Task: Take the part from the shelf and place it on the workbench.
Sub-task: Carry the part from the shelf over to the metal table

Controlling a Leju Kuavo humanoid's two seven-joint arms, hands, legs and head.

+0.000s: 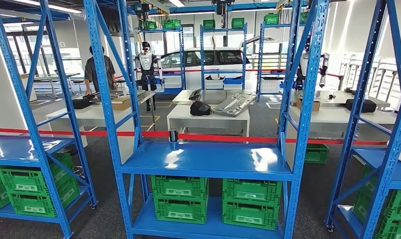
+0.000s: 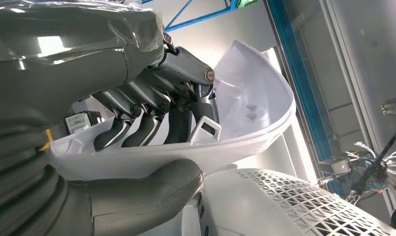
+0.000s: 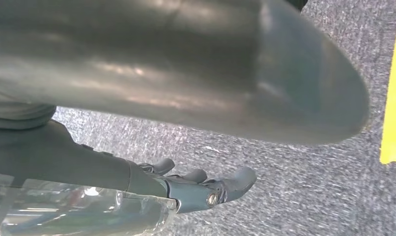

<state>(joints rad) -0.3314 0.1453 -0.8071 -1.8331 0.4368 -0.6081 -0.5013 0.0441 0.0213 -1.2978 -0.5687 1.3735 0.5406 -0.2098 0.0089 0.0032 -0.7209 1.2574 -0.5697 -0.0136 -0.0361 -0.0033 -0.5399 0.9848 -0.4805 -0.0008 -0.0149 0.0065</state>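
In the left wrist view my left hand (image 2: 152,108) grips a white curved shell part (image 2: 255,98). Its dark fingers (image 2: 147,130) reach inside the shell and the thick thumb (image 2: 147,189) presses against the outside of its wall. My right hand (image 3: 196,184) hangs over grey carpet (image 3: 294,187), fingers loosely extended and holding nothing. In the head view a blue shelf (image 1: 208,159) stands directly ahead with a bare middle board. Beyond it is a white workbench (image 1: 188,119).
Green crates (image 1: 178,196) fill the lower shelf levels. A red tape (image 1: 228,137) runs across behind the shelf. The workbench carries a dark object (image 1: 200,108) and a grey panel (image 1: 233,104). A person (image 1: 96,69) and another robot (image 1: 147,62) stand farther back. A yellow floor line (image 3: 395,98) crosses the carpet.
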